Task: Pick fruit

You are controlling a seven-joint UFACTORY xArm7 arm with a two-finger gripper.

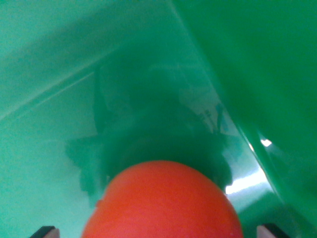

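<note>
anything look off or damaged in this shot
Nothing stands out. A smooth orange-red fruit fills the bottom centre of the wrist view, its visible skin unmarked, between the gripper fingertips at the lower corners. The glossy green container around it shows only reflections, no spill or crack.

Only the two dark tips of the jaws show, at the bottom corners, spread wide.

Glossy green plastic bin (pixel 59 74), its walls blurred, faint reflections and highlights.
</note>
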